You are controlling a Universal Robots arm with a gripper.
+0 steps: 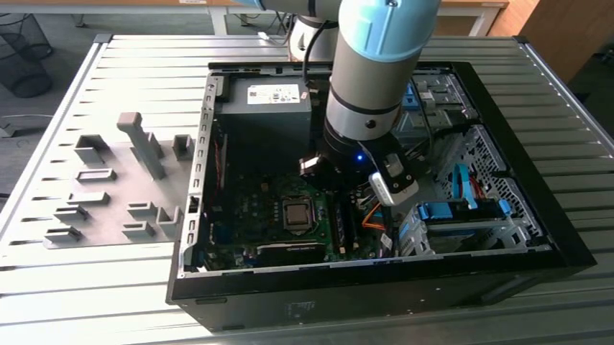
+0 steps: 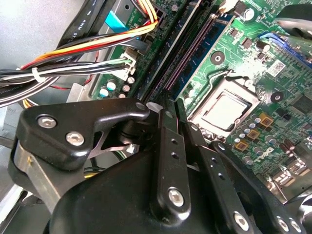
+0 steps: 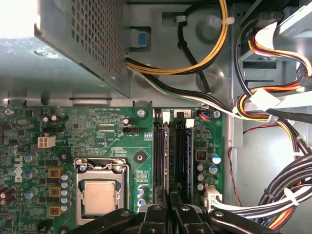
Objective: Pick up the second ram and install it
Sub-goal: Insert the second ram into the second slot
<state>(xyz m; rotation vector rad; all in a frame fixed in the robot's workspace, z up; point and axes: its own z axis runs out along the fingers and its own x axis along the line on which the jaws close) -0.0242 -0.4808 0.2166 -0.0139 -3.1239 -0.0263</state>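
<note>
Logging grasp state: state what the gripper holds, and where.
Cannot be told; the gripper sits right over the memory slots, its grip point hidden.

an open black computer case (image 1: pixel 537 248) lies on a ribbed grey metal desk (image 1: pixel 115 287); inside, a green motherboard (image 3: pixel 112 146) carries a silver square processor (image 3: pixel 99 197); a grey power supply box (image 1: pixel 269 108) sits beyond; grey plastic fixture blocks (image 1: pixel 115 194) stand at the exterior view's left

I see the hand (image 2: pixel 168 109) in glossy black plastic with bright metal screws, the counter (image 1: pixel 96 287) in ribbed matt grey metal, the board (image 3: pixel 107 141) in shiny green laminate, and cables (image 3: pixel 273 190) sheathed in smooth plastic.
</note>
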